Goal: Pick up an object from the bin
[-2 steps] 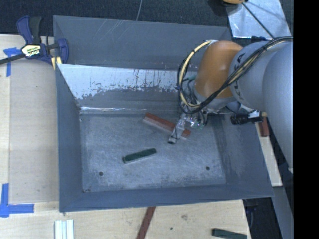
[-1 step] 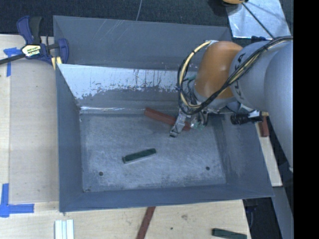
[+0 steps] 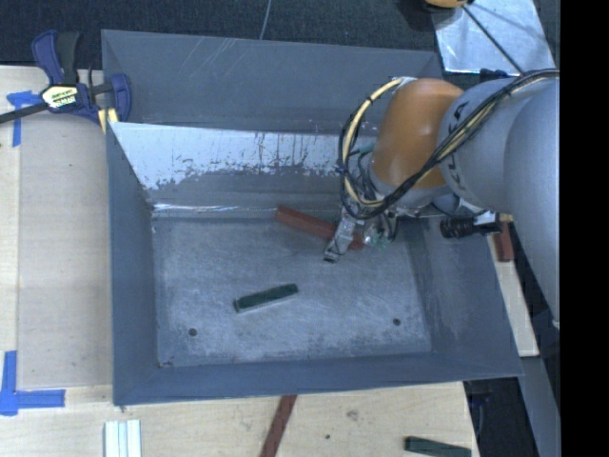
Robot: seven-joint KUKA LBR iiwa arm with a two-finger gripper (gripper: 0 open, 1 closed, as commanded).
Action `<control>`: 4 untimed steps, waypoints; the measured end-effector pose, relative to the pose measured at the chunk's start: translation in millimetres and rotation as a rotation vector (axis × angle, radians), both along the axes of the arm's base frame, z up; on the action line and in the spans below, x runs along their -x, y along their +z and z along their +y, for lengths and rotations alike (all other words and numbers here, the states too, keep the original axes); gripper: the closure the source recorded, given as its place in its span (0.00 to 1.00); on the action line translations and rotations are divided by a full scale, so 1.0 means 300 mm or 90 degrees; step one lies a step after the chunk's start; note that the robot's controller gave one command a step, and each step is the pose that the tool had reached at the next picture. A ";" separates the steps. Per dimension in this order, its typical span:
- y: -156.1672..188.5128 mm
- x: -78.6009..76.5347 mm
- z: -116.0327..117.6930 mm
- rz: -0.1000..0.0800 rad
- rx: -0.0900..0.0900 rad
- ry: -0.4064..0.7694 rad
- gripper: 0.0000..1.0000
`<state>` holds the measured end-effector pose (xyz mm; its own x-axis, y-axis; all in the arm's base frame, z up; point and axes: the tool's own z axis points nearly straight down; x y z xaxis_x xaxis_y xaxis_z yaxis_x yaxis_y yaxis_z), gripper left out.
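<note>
My gripper (image 3: 335,248) hangs low at the back right of the bin floor, its metal fingers pointing down and left. A reddish-brown flat stick (image 3: 306,223) lies along the back edge of the floor, its right end running under the gripper; whether the fingers touch it I cannot tell. A dark green flat bar (image 3: 265,298) lies on the floor in the middle, well to the front left of the gripper and apart from it.
The arm with its orange cover and looped cables comes in over the bin's right wall. The sloping back wall stands close behind the gripper.
</note>
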<state>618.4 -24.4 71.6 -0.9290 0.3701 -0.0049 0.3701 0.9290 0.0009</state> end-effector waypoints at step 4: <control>0.201 0.002 -0.001 0.001 -0.001 0.000 1.00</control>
